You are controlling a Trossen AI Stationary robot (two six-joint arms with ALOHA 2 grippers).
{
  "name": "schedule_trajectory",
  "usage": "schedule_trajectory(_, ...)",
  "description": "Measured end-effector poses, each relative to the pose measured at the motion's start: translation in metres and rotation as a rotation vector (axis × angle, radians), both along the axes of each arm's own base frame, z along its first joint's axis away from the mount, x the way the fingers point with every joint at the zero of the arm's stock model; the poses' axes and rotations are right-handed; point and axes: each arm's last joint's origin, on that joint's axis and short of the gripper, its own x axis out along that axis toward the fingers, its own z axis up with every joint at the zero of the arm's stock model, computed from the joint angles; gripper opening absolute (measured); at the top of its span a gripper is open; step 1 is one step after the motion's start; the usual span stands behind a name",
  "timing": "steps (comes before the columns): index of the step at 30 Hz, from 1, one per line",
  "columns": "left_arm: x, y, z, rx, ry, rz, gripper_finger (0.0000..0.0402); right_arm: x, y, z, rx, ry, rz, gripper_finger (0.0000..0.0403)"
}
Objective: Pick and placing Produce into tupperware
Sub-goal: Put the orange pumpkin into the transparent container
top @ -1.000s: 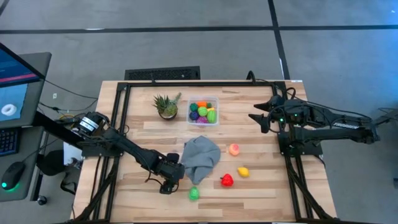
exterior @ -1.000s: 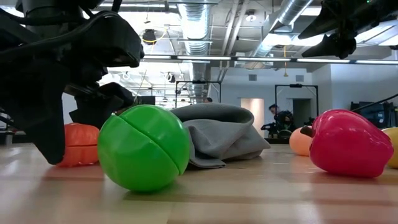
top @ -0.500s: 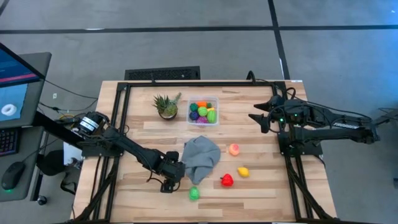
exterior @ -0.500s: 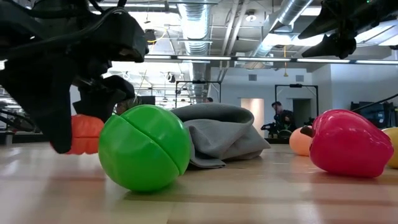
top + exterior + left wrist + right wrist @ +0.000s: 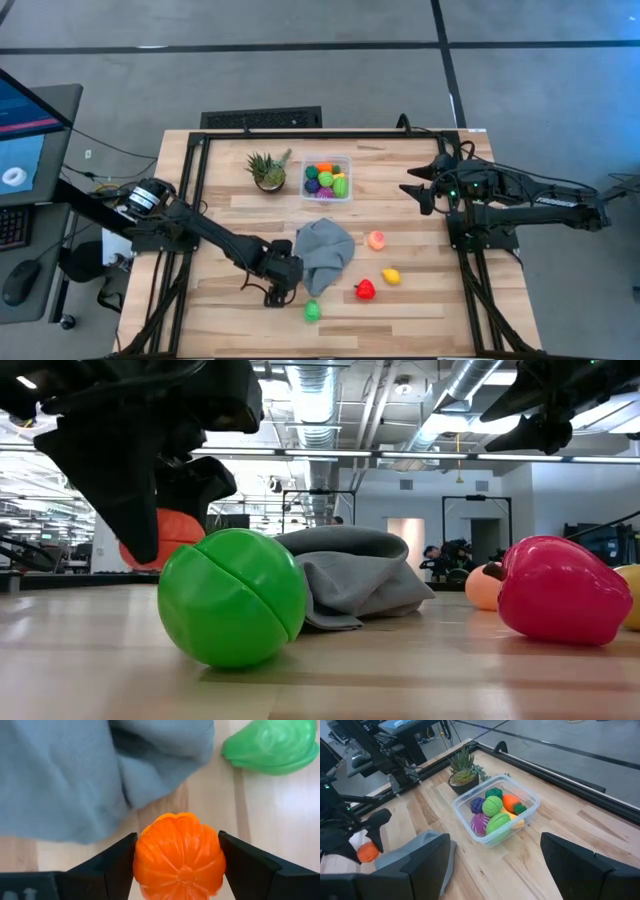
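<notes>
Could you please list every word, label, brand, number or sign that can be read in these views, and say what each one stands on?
No text can be read in any view.
Monitor at the left edge of the high view: coloured blocks and a white ring show, but no legible characters.
Toy produce, tupperware, grey cloth, potted plant and both arms: no labels or markings show.

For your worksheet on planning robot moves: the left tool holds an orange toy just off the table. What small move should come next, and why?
Probably carry it toward the tupperware: the left tool grips the orange toy, lifted beside the grey cloth.
</notes>
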Motion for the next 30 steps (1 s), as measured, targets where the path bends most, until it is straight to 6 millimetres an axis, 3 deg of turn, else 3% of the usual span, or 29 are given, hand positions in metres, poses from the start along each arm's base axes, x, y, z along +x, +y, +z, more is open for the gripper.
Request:
schedule_trajectory(16, -0.001, 0.008, 0.018, 0.035, 0.047, 0.014, 0.0247, 0.0, 0.0, 0.0, -0.01, 0.004, 0.005, 0.0333)
schedule_trajectory(30, -0.031, 0.069, 0.1, 0.197, -0.191, 0.226, 0.0247, 0.0, 0.0, 0.0, -0.016, 0.007, 0.008, 0.0333)
